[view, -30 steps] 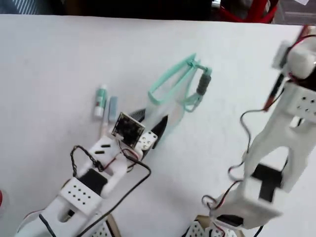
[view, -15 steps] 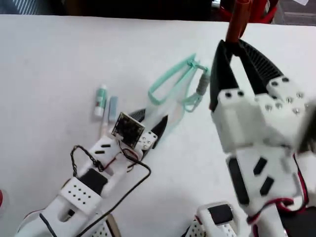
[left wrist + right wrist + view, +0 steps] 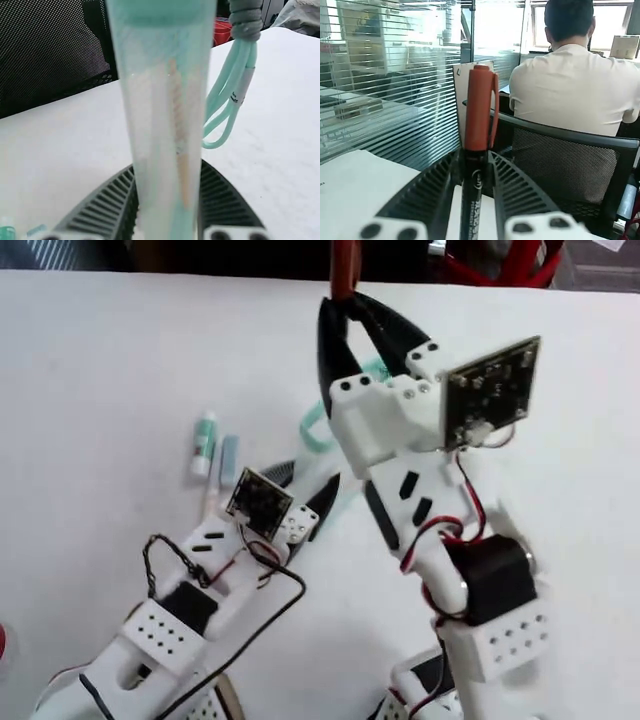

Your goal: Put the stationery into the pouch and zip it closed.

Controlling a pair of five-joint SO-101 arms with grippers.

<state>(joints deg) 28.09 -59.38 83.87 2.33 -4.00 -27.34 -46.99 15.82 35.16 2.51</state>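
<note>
High view: my right claw (image 3: 347, 306) is clamped on one red-capped black marker (image 3: 345, 265), held over the one clear, mint-edged zip pouch (image 3: 315, 445) on the white bench (image 3: 100, 360). Three loose pieces lie beside the pouch: a white, teal-banded tube (image 3: 204, 445), a pale-blue block (image 3: 229, 460) and a thin pale stick between them.

Left wrist view: my left claw (image 3: 167, 172) pinches the pouch's end.

Right wrist view: the marker stands upright between the jaws.

I judge I'm mid-loading. Next, the marker needs tipping toward the opening.

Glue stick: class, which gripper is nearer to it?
Left. The left gripper, shut on the pouch, sits close beside the glue stick; the right gripper holds a marker farther off, above the pouch.
</note>
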